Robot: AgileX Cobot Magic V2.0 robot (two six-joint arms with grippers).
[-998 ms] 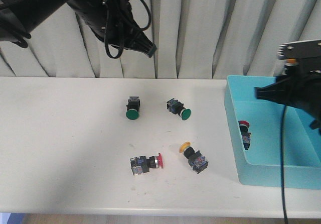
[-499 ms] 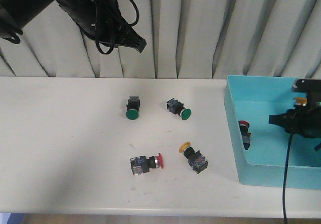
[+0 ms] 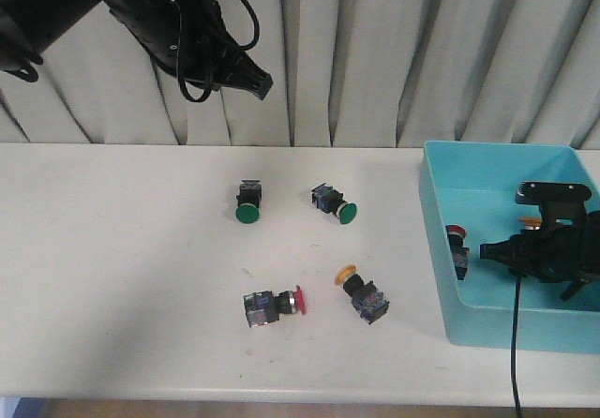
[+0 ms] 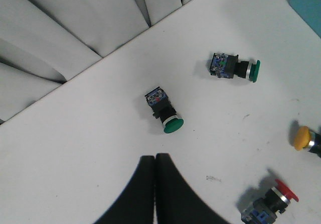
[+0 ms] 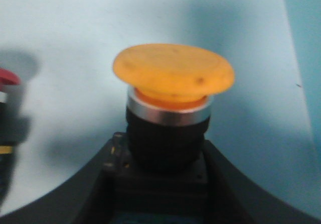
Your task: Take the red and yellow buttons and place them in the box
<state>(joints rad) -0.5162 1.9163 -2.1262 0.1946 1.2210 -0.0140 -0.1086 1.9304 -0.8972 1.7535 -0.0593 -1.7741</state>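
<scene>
The right hand (image 3: 542, 249), low inside the box (image 3: 487, 170) at frame right, grips a yellow button (image 5: 173, 76) by its body, cap pointing away from the wrist.

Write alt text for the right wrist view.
A yellow button fills the view, cap up, its black body held between the right hand's fingers over the blue box floor. A red cap shows at the edge.
</scene>
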